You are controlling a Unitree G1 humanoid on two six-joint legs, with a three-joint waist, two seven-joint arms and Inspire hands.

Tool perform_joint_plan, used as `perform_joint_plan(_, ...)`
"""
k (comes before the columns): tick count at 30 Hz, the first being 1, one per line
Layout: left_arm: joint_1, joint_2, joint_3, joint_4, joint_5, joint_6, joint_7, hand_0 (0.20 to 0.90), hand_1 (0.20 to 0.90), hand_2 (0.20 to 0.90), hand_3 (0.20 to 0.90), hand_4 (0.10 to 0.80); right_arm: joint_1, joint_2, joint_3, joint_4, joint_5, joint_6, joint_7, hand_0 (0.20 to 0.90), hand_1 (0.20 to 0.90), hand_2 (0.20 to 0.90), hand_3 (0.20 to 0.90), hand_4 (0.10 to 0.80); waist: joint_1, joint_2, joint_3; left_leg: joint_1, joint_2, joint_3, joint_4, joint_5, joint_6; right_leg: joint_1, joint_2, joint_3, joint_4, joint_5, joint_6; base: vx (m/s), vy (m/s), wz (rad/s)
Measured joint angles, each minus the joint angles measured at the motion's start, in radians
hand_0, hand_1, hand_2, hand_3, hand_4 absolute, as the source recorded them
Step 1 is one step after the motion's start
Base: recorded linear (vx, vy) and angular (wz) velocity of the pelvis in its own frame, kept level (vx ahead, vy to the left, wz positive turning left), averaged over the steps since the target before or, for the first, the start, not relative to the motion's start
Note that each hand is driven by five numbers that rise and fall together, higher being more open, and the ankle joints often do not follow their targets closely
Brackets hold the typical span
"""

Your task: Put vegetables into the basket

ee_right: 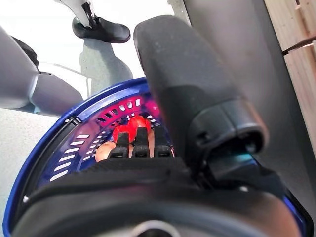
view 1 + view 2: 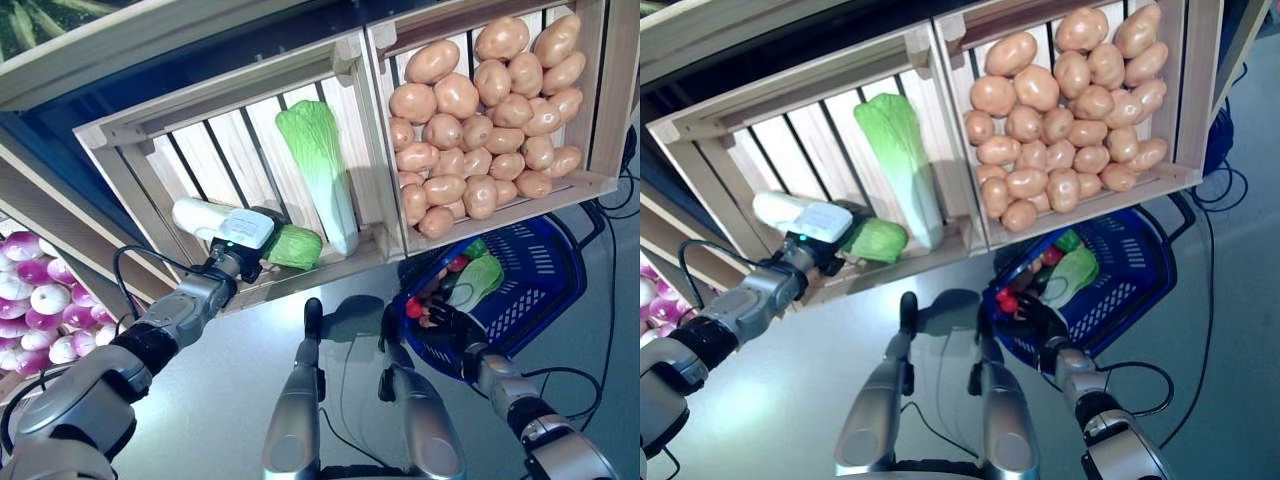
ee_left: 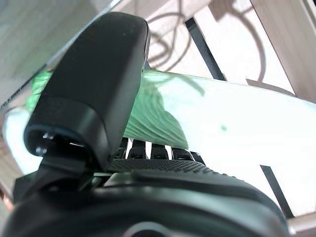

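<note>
My left hand (image 2: 243, 250) reaches into the left wooden crate (image 2: 120, 150) on the stand. Its thumb (image 3: 94, 94) and fingers are open around a napa cabbage (image 2: 296, 247) that lies along the crate's front edge, its white stem end (image 2: 192, 214) sticking out past the hand. The cabbage's green leaf also shows in the left wrist view (image 3: 158, 113). The blue plastic basket (image 2: 545, 262) stands on the floor below the stand. A green leafy vegetable (image 2: 478, 280) and small red vegetables (image 1: 131, 126) lie in it. My right hand (image 2: 447, 322) is at the basket's near rim (image 1: 59, 143) with fingers straight.
A second napa cabbage (image 2: 320, 165) leans upright in the same crate, just right of my left hand. A crate of potatoes (image 2: 480, 120) overhangs the basket. Purple-and-white round vegetables (image 2: 35, 300) fill a lower shelf at the left. Grey floor (image 2: 230, 400) lies between.
</note>
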State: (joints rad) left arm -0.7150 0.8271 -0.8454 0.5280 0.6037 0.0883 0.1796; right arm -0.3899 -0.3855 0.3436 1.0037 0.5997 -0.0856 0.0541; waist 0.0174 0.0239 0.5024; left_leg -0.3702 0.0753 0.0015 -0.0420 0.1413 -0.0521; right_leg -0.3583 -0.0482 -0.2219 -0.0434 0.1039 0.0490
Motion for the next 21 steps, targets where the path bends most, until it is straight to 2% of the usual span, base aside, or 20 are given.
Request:
perform_joint_plan(5, -0.008, -0.015, -0.005, 0.001, 0.001, 0.035, -0.004, 0.900, 0.900, 0.900, 0.900, 0.800, -0.011, 0.000, 0.000, 0.001, 0.001, 0.001, 0.000, 0.900, 0.900, 0.900, 0.900, 0.800, 0.000, 0.001, 0.001, -0.003, 0.000, 0.000, 0.004, 0.000, 0.000, -0.007, -0.001, 0.001, 0.012, -0.001, -0.001, -0.005, -0.017, 0.00)
perform_joint_plan(9, -0.015, -0.062, -0.005, 0.060, 0.015, 0.059, 0.101, 0.900, 0.900, 0.900, 0.900, 0.800, -0.026, 0.000, -0.001, 0.005, 0.005, 0.002, -0.002, 0.900, 0.900, 0.900, 0.900, 0.800, -0.002, -0.002, 0.002, -0.034, 0.002, -0.001, 0.017, 0.003, -0.002, -0.039, 0.000, -0.001, 0.031, -0.003, -0.004, -0.017, -0.052, 0.00)
perform_joint_plan(15, -0.022, -0.166, 0.017, 0.281, 0.034, 0.000, 0.403, 0.900, 0.900, 0.900, 0.900, 0.800, -0.046, 0.012, 0.025, 0.003, 0.037, 0.001, -0.017, 0.900, 0.900, 0.900, 0.900, 0.800, -0.003, -0.021, 0.011, -0.061, 0.008, -0.002, 0.033, 0.005, -0.006, -0.070, 0.005, -0.001, 0.058, -0.010, -0.014, -0.013, -0.018, 0.00)
perform_joint_plan(17, -0.030, -0.200, 0.042, 0.365, 0.032, -0.035, 0.514, 0.900, 0.900, 0.900, 0.900, 0.800, -0.056, 0.023, 0.031, 0.003, 0.037, 0.001, -0.031, 0.900, 0.900, 0.900, 0.900, 0.800, -0.003, -0.039, 0.018, -0.071, 0.011, -0.002, 0.035, 0.008, -0.010, -0.091, 0.007, 0.000, 0.080, -0.014, -0.019, -0.013, -0.009, -0.02)
perform_joint_plan(21, -0.033, -0.254, 0.101, 0.463, 0.027, -0.064, 0.650, 0.900, 0.900, 0.900, 0.900, 0.800, -0.060, 0.049, 0.039, -0.001, 0.036, 0.001, -0.043, 0.900, 0.900, 0.900, 0.900, 0.800, -0.008, -0.071, 0.020, -0.087, 0.014, 0.000, 0.036, 0.013, -0.010, -0.119, 0.008, 0.011, 0.102, -0.020, -0.017, -0.015, -0.016, -0.03)
